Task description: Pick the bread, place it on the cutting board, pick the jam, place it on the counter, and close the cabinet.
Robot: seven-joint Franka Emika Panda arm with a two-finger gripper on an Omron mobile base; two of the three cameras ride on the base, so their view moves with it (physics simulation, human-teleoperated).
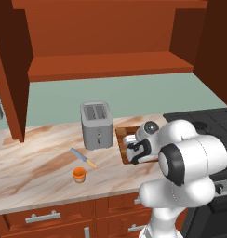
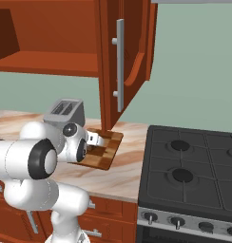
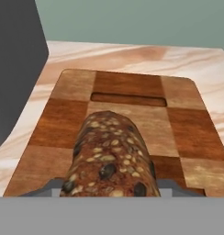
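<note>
Left base view: the claw [image 1: 134,153] sits low over the checkered wooden cutting board [image 1: 121,135], which pokes out just behind and beside it. The silver two-slot toaster [image 1: 96,124] stands just to its left. Further left on the beige-pink marbled worktop [image 1: 31,162] lie an orange-handled knife [image 1: 83,158] and the small squat orange jam jar [image 1: 79,175], well apart from the claw. Above, the reddish-brown wall cabinet [image 1: 106,65] hangs with its doors wide.

Right base view: the claw [image 2: 96,140] is down at the near part of the board [image 2: 108,154]; the cabinet's open door [image 2: 119,61] with its grey bar handle hangs above and just beyond it. The black gas stove [image 2: 194,175] lies to its right.

Hand view: the dark brown seeded loaf of bread [image 3: 111,160] runs straight out ahead of the claw, clenched between the fingertips [image 3: 49,188] at its near end, over or on the board [image 3: 127,85]; contact underneath can't be told.

The loaf looks light and somewhat soft with a rough crust, so it should not slip; gripping across its narrow flanks suits it. The jar, hard, smooth and round, probably wants a grip across its middle.
</note>
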